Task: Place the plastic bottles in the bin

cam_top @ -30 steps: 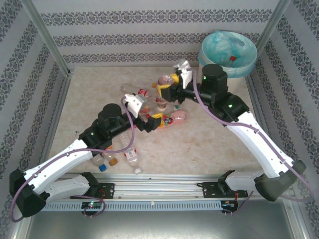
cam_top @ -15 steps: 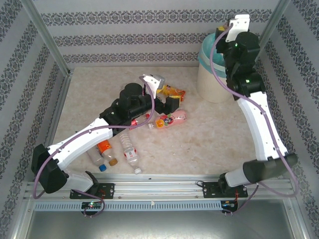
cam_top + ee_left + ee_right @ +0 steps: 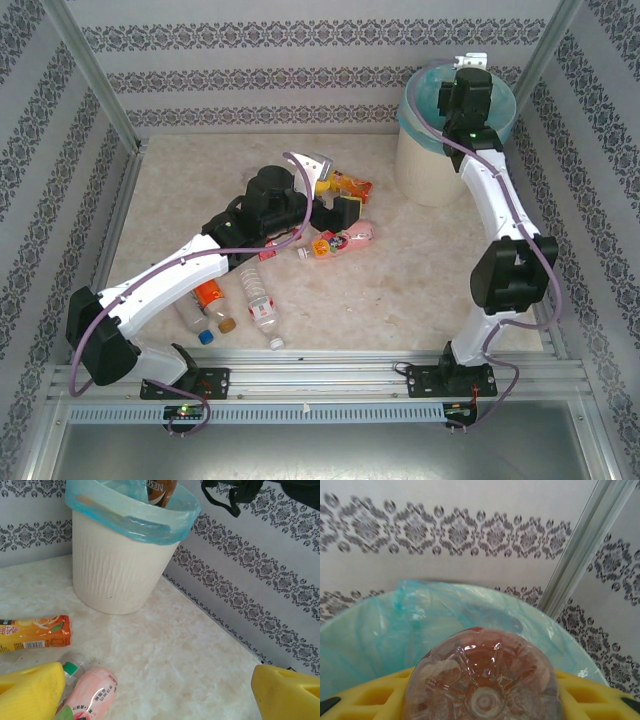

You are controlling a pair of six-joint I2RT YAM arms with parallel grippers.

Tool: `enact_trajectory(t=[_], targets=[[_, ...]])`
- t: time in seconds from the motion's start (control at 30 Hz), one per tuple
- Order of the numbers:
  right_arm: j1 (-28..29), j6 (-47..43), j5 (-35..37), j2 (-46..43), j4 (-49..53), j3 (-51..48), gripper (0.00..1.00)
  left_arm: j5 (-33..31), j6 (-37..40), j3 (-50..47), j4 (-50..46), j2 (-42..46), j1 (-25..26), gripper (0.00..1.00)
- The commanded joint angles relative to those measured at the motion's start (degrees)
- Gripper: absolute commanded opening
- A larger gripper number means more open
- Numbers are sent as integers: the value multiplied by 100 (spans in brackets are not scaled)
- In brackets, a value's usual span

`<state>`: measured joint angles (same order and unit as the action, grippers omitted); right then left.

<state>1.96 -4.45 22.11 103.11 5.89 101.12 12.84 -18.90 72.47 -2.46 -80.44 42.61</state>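
Note:
The bin [image 3: 432, 165], a cream bucket with a blue-green liner, stands at the back right. My right gripper [image 3: 466, 88] hangs over its mouth, starting to open around a brown-labelled plastic bottle [image 3: 482, 677] whose clear base faces the right wrist camera; the liner [image 3: 415, 622] lies below it. That bottle [image 3: 161, 491] pokes above the bin [image 3: 117, 575] in the left wrist view. My left gripper [image 3: 335, 203] stands open mid-table with nothing between its yellow fingers [image 3: 30, 692]. An orange packet [image 3: 352, 186] [image 3: 36, 633] and a pink bottle [image 3: 346, 239] [image 3: 90, 695] lie by it.
Several more bottles lie at the front left under the left arm, among them an orange-labelled one [image 3: 209, 294] and a clear one [image 3: 262, 306]. Patterned walls and metal posts [image 3: 577, 555] close in the table. Bare marble top [image 3: 400, 290] spreads at the front right.
The right arm has swung from the table's middle up over the bin, carrying the brown-labelled bottle. The left arm has reached right towards the orange packet and pink bottle.

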Motion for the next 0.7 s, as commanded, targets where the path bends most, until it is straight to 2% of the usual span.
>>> enact_trajectory(t=[0.0, 0.2, 0.67], targets=[[-153, 269, -248, 171, -210, 182, 53, -48, -183, -54, -115, -49, -69, 96], [-378, 559, -645, 585, -102, 278, 56, -52, -252, -151, -70, -53, -68, 95], [-705, 547, -951, 1527, 658, 1146, 57, -135, -316, -344, -10, -130, -69, 95]])
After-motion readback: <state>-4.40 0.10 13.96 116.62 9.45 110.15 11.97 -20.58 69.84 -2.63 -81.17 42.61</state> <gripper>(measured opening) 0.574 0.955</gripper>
